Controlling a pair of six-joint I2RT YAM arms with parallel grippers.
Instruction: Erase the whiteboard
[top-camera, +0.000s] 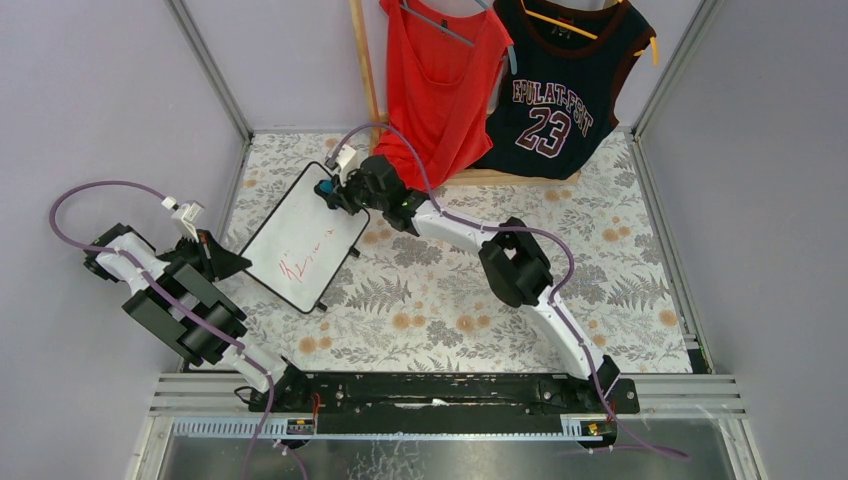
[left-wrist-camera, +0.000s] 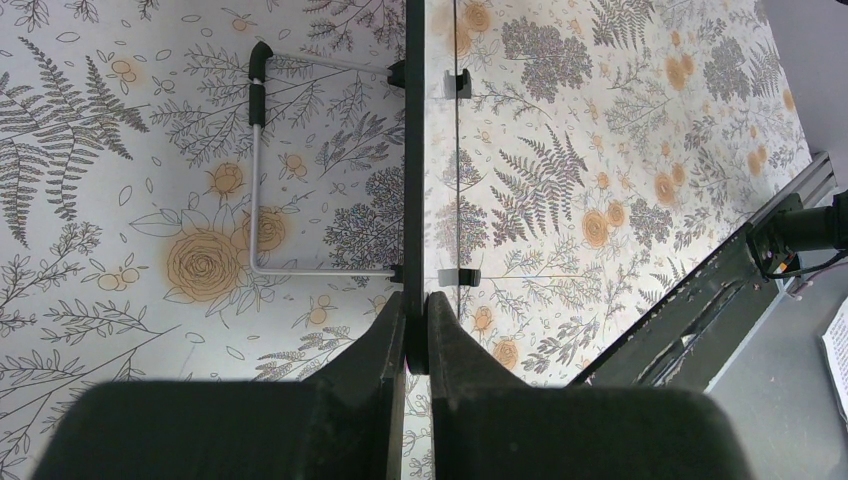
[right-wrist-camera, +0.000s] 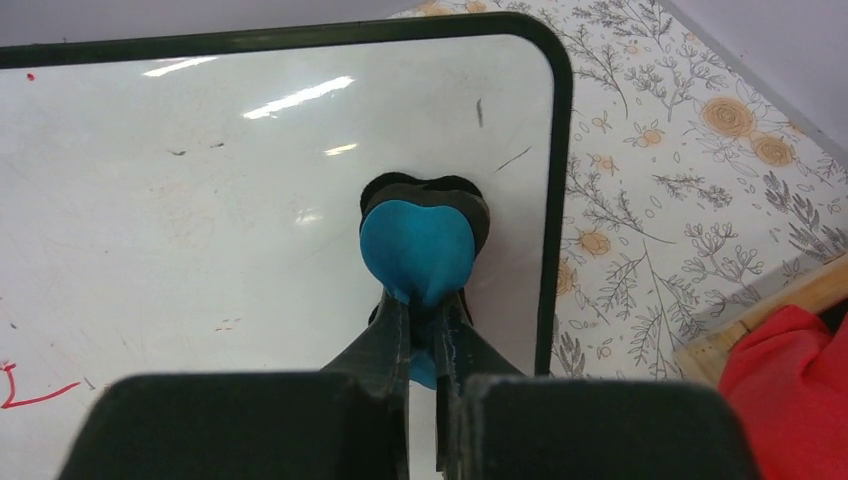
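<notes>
The left gripper (left-wrist-camera: 417, 335) is pinched tight on the whiteboard (top-camera: 300, 240) at its near edge. The right gripper (right-wrist-camera: 425, 315), clamped on a blue eraser (right-wrist-camera: 415, 250), holds it against the whiteboard's far corner

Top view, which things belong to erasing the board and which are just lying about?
Job: black-framed white whiteboard, its red marks, blue heart-shaped eraser in right fingers, left fingers clamping its edge.
Lying about: red tank top, dark number-23 jersey, wooden rack.

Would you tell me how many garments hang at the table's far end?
2: a red top on the left, a dark jersey numbered 23 to its right; more could hang out of frame.
</notes>
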